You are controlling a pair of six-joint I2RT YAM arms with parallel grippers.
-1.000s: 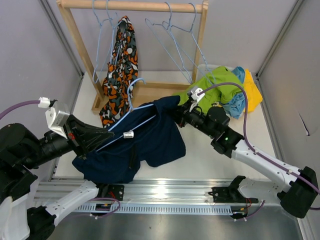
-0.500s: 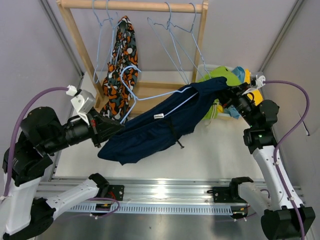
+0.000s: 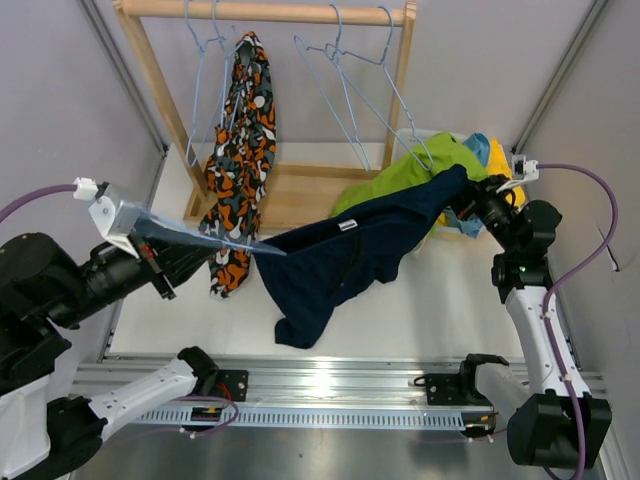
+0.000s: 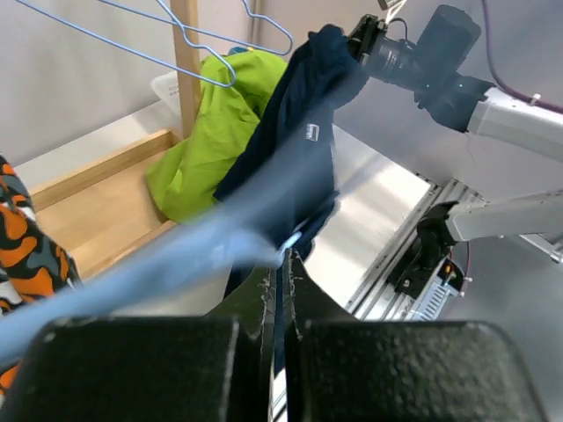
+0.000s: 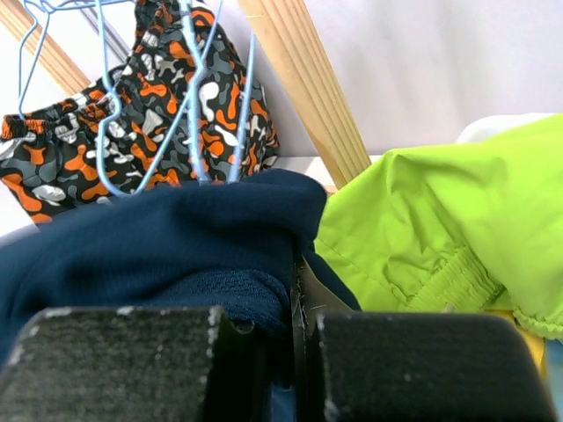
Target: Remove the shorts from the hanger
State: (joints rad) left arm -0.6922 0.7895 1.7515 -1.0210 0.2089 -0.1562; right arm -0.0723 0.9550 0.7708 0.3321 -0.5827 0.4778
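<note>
My left gripper (image 3: 190, 255) is shut on a light blue wire hanger (image 3: 215, 240), blurred in the left wrist view (image 4: 176, 264), where the closed jaws (image 4: 281, 264) pinch it. The hanger's tip lies at the left edge of the navy shorts (image 3: 340, 255). My right gripper (image 3: 478, 195) is shut on the navy shorts' upper end (image 5: 176, 237), and they hang slack toward the table. Lime green shorts (image 3: 400, 175) lie piled behind them with yellow (image 3: 498, 155) and light blue (image 3: 468, 222) pairs. The orange-black-white patterned shorts (image 3: 245, 120) hang on the rack.
A wooden rack (image 3: 270, 12) stands at the back with several bare wire hangers (image 3: 350, 80) and a wooden base (image 3: 300, 195). Grey walls close in on the left and right. A metal rail (image 3: 330, 385) runs along the near edge.
My right gripper has pulled the navy shorts to the right, so the hanger has slid out along the navy shorts. The shorts still hang in the air. My left gripper has barely moved.
</note>
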